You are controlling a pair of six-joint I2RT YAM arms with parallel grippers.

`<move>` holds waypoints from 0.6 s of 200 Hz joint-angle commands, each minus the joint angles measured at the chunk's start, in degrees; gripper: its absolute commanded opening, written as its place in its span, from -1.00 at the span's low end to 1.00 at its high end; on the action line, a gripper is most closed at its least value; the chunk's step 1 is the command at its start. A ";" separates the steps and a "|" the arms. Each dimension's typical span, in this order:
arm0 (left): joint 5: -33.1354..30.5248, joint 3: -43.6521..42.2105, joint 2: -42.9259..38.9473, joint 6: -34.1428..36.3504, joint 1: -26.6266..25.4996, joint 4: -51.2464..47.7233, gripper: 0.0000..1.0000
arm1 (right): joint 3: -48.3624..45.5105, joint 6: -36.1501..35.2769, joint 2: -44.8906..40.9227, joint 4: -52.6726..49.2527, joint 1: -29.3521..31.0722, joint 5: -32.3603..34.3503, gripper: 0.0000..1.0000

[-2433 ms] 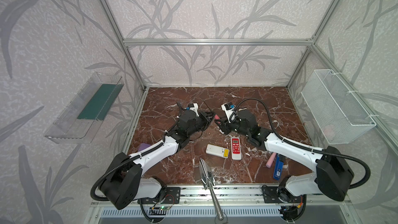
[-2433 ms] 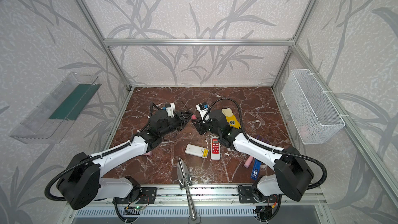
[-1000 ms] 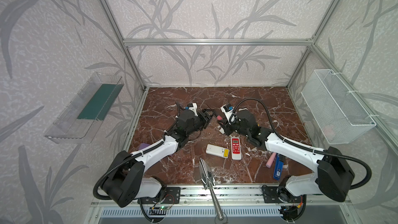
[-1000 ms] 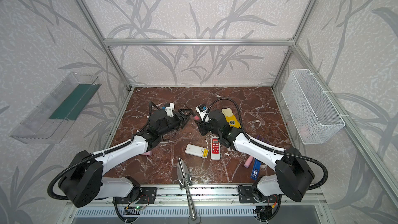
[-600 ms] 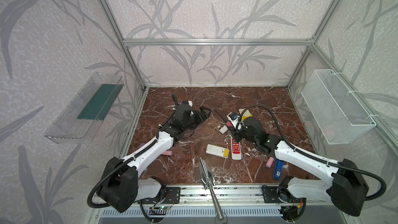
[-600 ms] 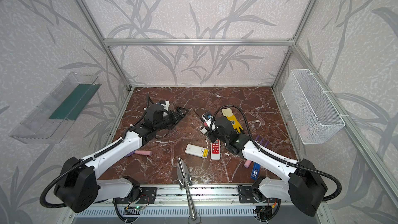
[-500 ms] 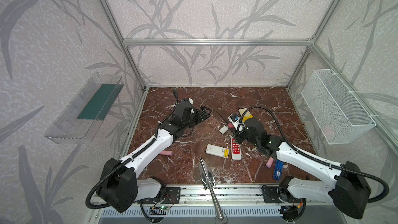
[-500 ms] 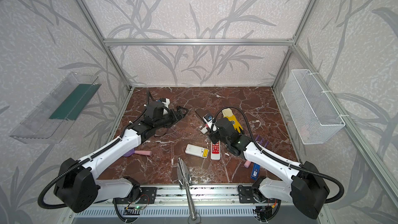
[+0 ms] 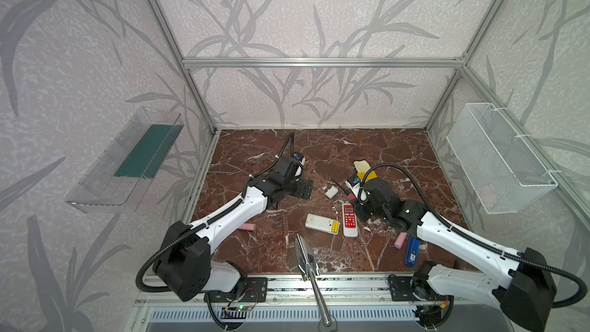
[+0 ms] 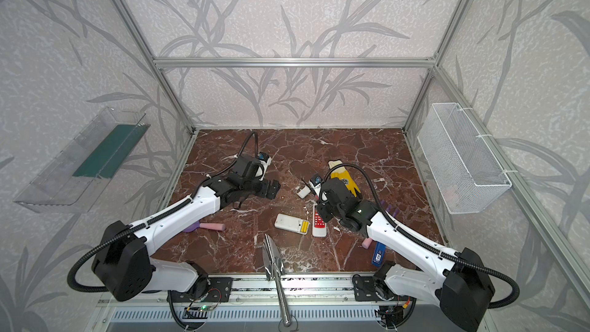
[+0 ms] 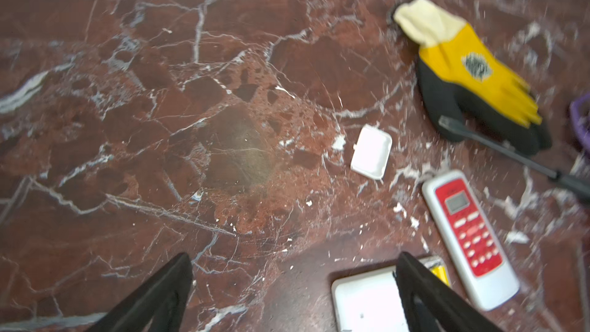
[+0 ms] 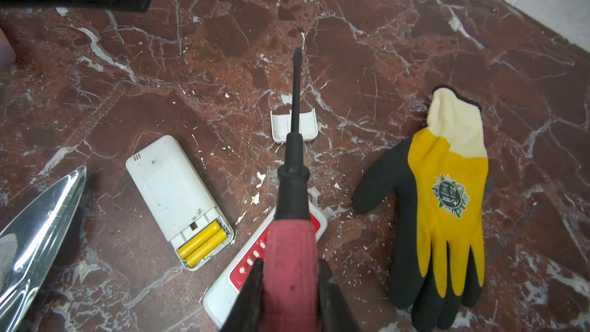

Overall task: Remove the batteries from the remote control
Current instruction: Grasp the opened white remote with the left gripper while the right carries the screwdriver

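L gripper (image 11: 293, 258): jaws spread wide, nothing between them, touching nothing; over bare marble table (image 11: 223, 122).
R gripper (image 12: 290, 269): clamped on pink handle of screwdriver (image 12: 292, 241). Black shaft sticks out across battery cover (image 12: 308, 127), which lies loose on table.
writing: glove (image 12: 447, 193) has round green emblem, text too small to read. Red remote (image 11: 469, 237) has grey display + white buttons, lettering unreadable.
batteries (image 12: 204, 244): 2 yellow, side by side in open bay at end of white remote (image 12: 169, 183), which lies face down.
batteries vs R gripper: near, off to one side of the handle. Red remote's end shows beneath the handle, just beside the bay. Screwdriver tip points away from bay.
batteries vs L gripper: apart in both top views, gripper farther back on table.
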 commanded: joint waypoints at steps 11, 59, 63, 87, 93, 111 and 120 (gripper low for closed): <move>-1.76 2.72 1.21 24.00 -2.86 -5.41 0.99 | 2.03 3.35 -2.23 -7.83 0.19 -1.06 -1.00; 7.28 3.24 2.85 39.69 -4.13 -12.80 0.99 | 2.20 4.70 -3.31 -11.03 0.02 -1.59 -1.00; 8.02 3.10 2.99 40.77 -4.38 -13.14 0.99 | 2.21 4.86 -3.27 -11.09 -0.06 -1.58 -1.00; 10.87 3.78 5.05 44.51 -5.88 -14.94 0.98 | 2.18 5.53 -3.51 -11.47 -0.72 -1.66 -1.00; 11.15 4.10 5.97 45.22 -6.37 -15.46 0.97 | 2.20 5.66 -3.72 -11.43 -0.93 -1.76 -1.00; 11.40 5.22 8.86 47.20 -8.05 -17.14 0.95 | 2.26 6.28 -4.13 -11.43 -1.63 -1.98 -1.00; 10.97 5.78 10.55 47.65 -8.93 -17.67 0.94 | 2.20 6.45 -4.45 -11.45 -1.98 -2.02 -1.00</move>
